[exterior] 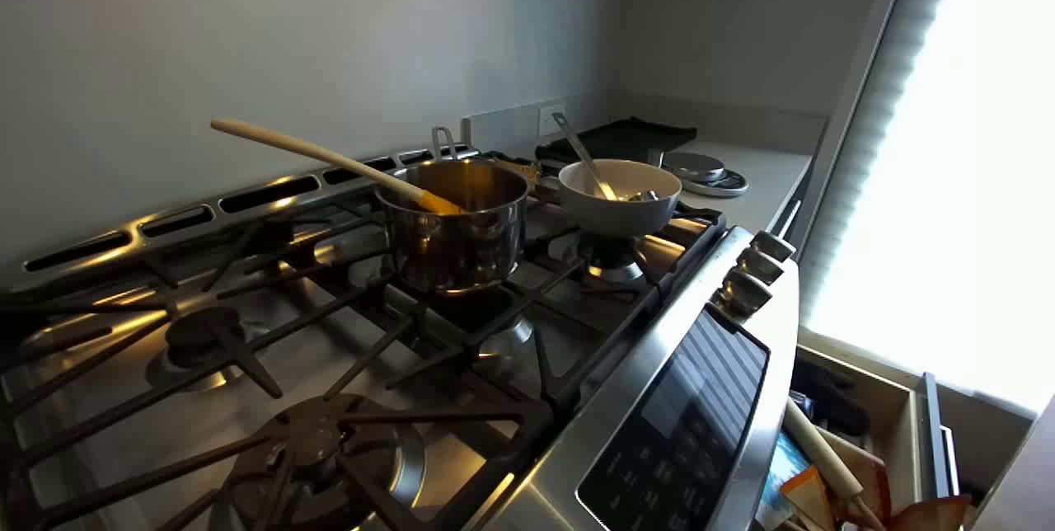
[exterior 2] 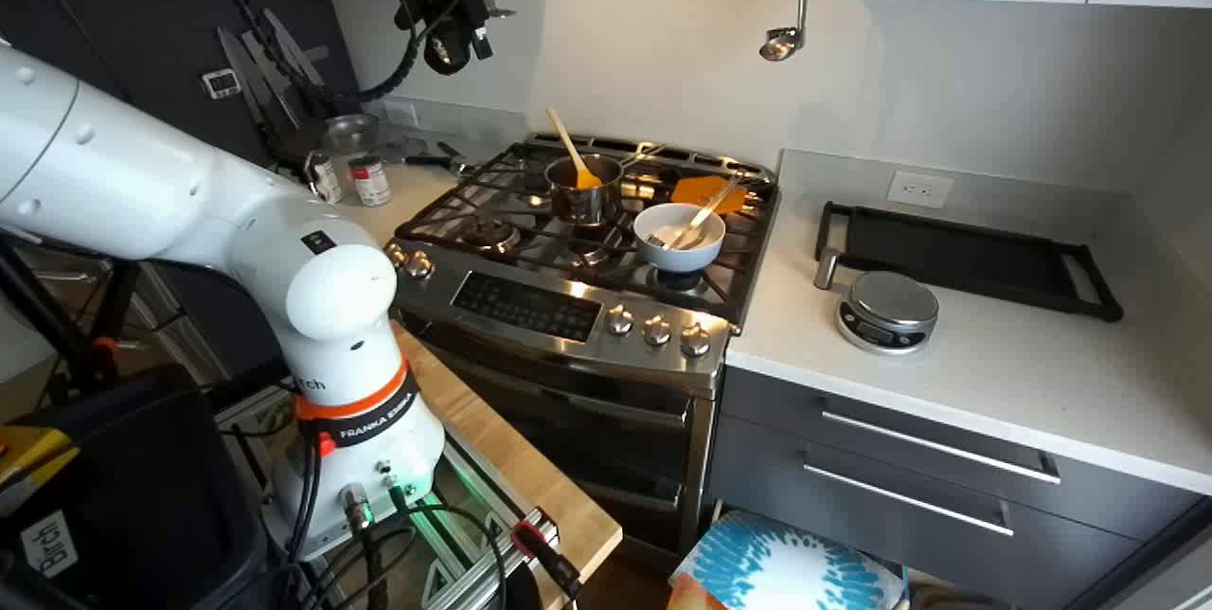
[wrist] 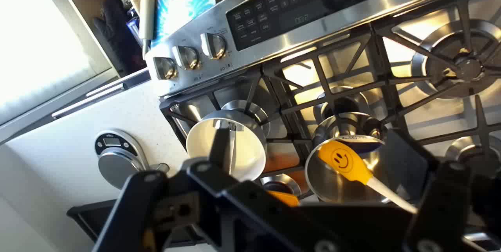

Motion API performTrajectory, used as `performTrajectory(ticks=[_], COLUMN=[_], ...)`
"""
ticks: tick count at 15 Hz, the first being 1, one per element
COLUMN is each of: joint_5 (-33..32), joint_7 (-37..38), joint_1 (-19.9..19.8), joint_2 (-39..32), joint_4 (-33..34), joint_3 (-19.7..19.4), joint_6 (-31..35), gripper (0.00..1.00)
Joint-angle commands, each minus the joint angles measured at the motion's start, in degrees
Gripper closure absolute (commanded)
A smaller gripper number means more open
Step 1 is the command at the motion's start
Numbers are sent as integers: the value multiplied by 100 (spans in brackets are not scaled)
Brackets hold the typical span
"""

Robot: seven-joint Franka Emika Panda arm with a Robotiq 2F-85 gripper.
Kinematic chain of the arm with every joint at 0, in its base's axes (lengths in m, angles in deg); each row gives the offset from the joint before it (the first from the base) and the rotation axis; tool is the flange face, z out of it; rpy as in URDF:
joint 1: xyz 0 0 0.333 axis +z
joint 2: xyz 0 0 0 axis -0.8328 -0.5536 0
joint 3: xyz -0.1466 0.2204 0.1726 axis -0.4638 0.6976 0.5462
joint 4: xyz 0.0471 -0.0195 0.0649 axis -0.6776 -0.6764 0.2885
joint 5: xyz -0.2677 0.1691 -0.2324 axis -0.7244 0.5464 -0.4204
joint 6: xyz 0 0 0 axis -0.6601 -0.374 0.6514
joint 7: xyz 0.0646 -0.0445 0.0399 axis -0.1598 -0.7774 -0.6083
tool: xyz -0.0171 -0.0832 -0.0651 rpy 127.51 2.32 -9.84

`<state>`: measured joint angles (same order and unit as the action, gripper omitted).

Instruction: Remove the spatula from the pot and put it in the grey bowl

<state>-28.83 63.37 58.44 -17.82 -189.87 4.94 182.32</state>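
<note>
Your Robotiq gripper (wrist: 315,150) stands wide, holding nothing; the smiley-faced spatula (wrist: 346,162) leans in the steel saucepan (exterior: 453,255), so lifting it and placing it in the grey bowl (exterior: 616,213) both remain.

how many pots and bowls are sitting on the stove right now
2: the pot, with the spatula leaning in it, and the grey bowl, in front of the pot and to its right in an exterior view.
</note>
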Motion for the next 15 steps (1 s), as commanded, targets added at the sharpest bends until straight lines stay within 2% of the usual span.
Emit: performTrajectory(ticks=[1,3,8,11,12,15], joint_5=[-94,-78,280,411,209,282], joint_7=[96,-21,-1261,-1379,-1224,-1318], joint_1=[177,221,716,723,648,641], joint_2=[-59,-100,32,84,-82,-74], joint_4=[13,12,-458,-714,-400,-530], joint_3=[-116,-152,-859,-1143,-964,-1094], joint_6=[-12,91,1092,1103,953,991], gripper=[0,0,0,0,0,0])
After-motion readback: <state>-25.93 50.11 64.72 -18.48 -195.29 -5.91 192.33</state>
